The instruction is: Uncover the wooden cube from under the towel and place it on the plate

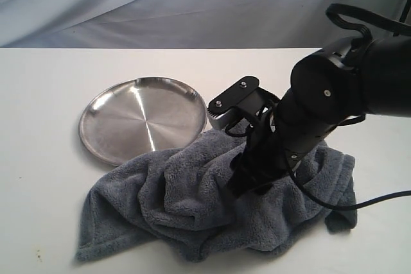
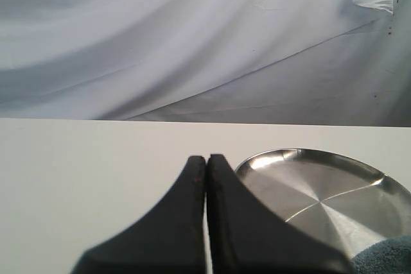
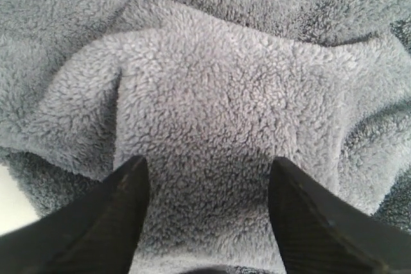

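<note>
1. The right gripper (image 3: 209,171) is pressing down into the towel (image 1: 180,203), its jaws standing about half apart.
2. A squarish hump of towel is sitting between those jaws; whether they are squeezing it, I cannot tell.
3. The wooden cube is not showing.
4. The plate (image 1: 90,136) is lying near this gripper, on the left arm's side, with the towel's edge overlapping its rim.
5. The left gripper (image 2: 206,158) is holding its jaws pressed together on nothing, the plate well beyond and below its tips.

Slate grey-blue towel (image 1: 192,216), shiny silver plate (image 1: 128,120), white table (image 1: 38,94), black arm (image 1: 321,107).
</note>
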